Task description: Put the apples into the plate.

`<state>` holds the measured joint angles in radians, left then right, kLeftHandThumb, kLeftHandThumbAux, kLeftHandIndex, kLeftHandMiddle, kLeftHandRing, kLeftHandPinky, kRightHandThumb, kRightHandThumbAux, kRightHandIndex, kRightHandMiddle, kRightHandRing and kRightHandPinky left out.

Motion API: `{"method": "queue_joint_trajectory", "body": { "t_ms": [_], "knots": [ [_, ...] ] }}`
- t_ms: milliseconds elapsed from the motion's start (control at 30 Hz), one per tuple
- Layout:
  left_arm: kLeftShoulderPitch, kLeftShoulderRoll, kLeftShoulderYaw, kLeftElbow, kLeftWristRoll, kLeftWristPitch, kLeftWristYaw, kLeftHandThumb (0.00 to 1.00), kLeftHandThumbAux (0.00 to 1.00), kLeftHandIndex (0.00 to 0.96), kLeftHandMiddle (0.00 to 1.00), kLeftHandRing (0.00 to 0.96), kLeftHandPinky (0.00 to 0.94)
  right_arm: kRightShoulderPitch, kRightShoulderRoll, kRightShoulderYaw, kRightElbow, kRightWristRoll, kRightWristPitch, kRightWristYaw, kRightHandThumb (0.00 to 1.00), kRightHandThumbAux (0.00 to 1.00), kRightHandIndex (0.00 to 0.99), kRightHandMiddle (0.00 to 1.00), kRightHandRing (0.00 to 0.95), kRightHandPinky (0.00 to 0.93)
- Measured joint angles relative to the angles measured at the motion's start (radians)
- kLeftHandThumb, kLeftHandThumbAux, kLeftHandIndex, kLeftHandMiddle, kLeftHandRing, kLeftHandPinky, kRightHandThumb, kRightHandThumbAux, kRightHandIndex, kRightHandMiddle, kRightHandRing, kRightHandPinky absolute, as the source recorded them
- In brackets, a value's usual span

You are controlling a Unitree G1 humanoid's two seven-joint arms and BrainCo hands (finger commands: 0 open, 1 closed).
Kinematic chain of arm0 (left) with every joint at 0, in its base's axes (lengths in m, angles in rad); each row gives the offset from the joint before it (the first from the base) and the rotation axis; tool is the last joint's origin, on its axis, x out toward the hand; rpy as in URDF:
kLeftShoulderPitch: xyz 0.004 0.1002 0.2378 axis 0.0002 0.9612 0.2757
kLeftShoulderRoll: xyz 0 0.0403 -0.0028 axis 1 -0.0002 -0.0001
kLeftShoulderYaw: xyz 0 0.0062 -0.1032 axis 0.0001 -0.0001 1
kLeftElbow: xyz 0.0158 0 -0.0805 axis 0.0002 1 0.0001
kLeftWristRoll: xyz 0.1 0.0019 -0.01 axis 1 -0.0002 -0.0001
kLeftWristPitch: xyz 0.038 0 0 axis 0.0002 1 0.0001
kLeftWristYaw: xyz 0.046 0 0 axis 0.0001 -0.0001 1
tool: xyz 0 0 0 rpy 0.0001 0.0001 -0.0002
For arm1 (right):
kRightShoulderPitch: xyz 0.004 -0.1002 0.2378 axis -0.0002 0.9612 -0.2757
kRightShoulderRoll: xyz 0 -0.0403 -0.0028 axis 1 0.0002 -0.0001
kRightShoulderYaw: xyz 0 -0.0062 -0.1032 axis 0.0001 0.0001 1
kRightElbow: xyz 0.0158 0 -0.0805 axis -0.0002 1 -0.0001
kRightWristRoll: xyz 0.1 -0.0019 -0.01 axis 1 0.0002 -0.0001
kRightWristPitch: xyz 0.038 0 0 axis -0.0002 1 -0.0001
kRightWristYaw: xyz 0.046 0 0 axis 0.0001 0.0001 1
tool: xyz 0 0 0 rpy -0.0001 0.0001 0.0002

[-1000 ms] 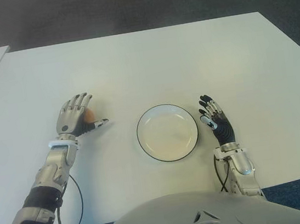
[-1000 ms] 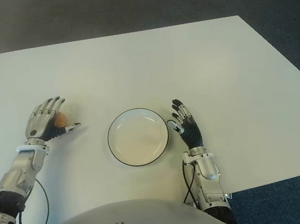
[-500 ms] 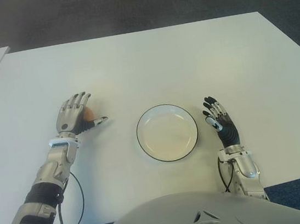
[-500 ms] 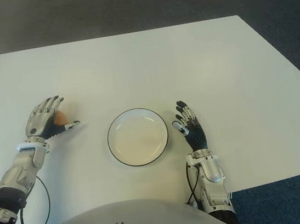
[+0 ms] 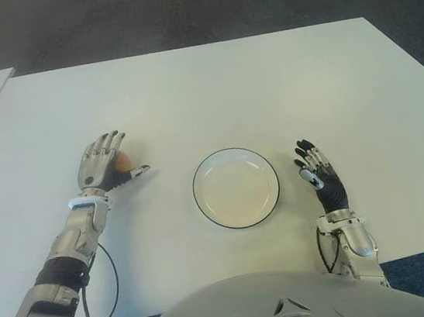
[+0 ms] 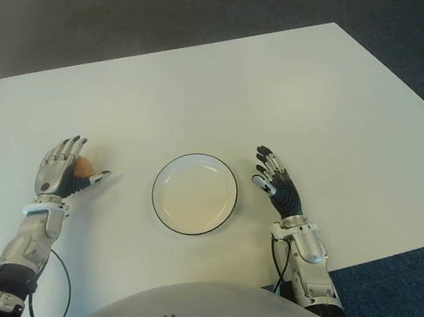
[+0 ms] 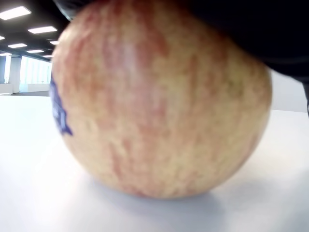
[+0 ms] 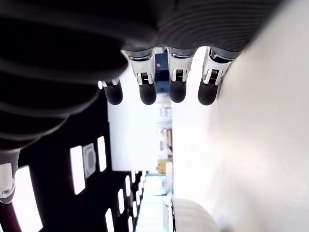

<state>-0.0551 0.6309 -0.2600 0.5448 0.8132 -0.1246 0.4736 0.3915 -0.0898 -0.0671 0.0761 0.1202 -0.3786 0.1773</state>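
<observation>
White tabletop (image 5: 211, 88) is filling most of both eye views, w/ dark carpet showing beyond its far edge. Going left to right for you:

Your left hand (image 5: 102, 163) is sitting over the apple (image 5: 123, 163), well left of the plate (image 5: 236, 187). Fingers (image 5: 104, 145) are stretching forward past the fruit and the thumb is pointing toward the plate side, so the hand is cupping it, but you can't tell whether it's actually squeezing yet. In the left wrist view the apple (image 7: 159, 101) is filling nearly the whole frame: yellow-red streaked skin, a blue sticker on one flank, and its underside is touching the table, w/ a dark part of the hand pressing close above it. So the apple is sitting on the tabletop, not lifted, not in the plate.

Center: the plate is a round white dish w/ a dark rim, lying flat, nothing in it.

Right: your right hand (image 6: 278, 185) is showing just beside the plate's right edge, apart from it, palm facing inward. Fingers (image 8: 177, 82) are hanging straight and loosely spread, holding nothing; the right wrist view is showing the four tips side by side next to the white surface.
</observation>
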Motion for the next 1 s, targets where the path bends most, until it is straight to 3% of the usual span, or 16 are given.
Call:
{"method": "queue_joint_trajectory", "body": {
  "t_ms": [300, 567, 633, 700, 733, 833, 867, 1000],
  "knots": [
    [-0.001, -0.009, 0.000, 0.023, -0.027, -0.020, 0.016, 0.252, 0.313, 0.014, 0.000, 0.000, 0.021, 0.003, -0.017, -0.030, -0.001, 0.048, 0.012, 0.033, 0.238, 0.490, 0.000, 0.000, 0.000, 0.000],
    [-0.032, -0.013, 0.005, 0.076, -0.069, -0.039, 0.016, 0.279, 0.438, 0.098, 0.107, 0.099, 0.158, 0.002, -0.034, -0.038, -0.013, 0.064, 0.038, 0.048, 0.252, 0.535, 0.000, 0.000, 0.000, 0.000],
    [-0.050, -0.012, 0.008, 0.106, -0.074, -0.049, 0.027, 0.406, 0.501, 0.224, 0.258, 0.261, 0.307, 0.001, -0.038, -0.040, -0.015, 0.066, 0.041, 0.049, 0.250, 0.546, 0.000, 0.000, 0.000, 0.000],
    [-0.071, -0.017, 0.008, 0.143, -0.078, -0.057, 0.042, 0.473, 0.523, 0.281, 0.359, 0.365, 0.407, 0.000, -0.042, -0.041, -0.017, 0.067, 0.041, 0.050, 0.250, 0.550, 0.000, 0.000, 0.000, 0.000],
    [-0.082, -0.018, 0.007, 0.163, -0.078, -0.058, 0.046, 0.560, 0.584, 0.334, 0.460, 0.463, 0.501, -0.001, -0.044, -0.042, -0.017, 0.069, 0.043, 0.051, 0.255, 0.554, 0.000, 0.000, 0.000, 0.000],
    [-0.097, -0.025, -0.003, 0.184, -0.077, -0.041, 0.045, 0.670, 0.655, 0.402, 0.601, 0.601, 0.635, -0.003, -0.046, -0.045, -0.019, 0.077, 0.061, 0.053, 0.266, 0.562, 0.000, 0.000, 0.000, 0.000],
    [-0.099, -0.025, -0.005, 0.184, -0.077, -0.030, 0.045, 0.734, 0.658, 0.408, 0.568, 0.638, 0.663, -0.003, -0.047, -0.047, -0.022, 0.079, 0.065, 0.053, 0.272, 0.565, 0.000, 0.000, 0.000, 0.000],
    [-0.101, -0.027, -0.013, 0.161, -0.077, 0.014, 0.033, 0.819, 0.662, 0.415, 0.525, 0.698, 0.704, -0.001, -0.049, -0.054, -0.030, 0.092, 0.080, 0.055, 0.285, 0.569, 0.000, 0.000, 0.000, 0.000]
  ]
}}
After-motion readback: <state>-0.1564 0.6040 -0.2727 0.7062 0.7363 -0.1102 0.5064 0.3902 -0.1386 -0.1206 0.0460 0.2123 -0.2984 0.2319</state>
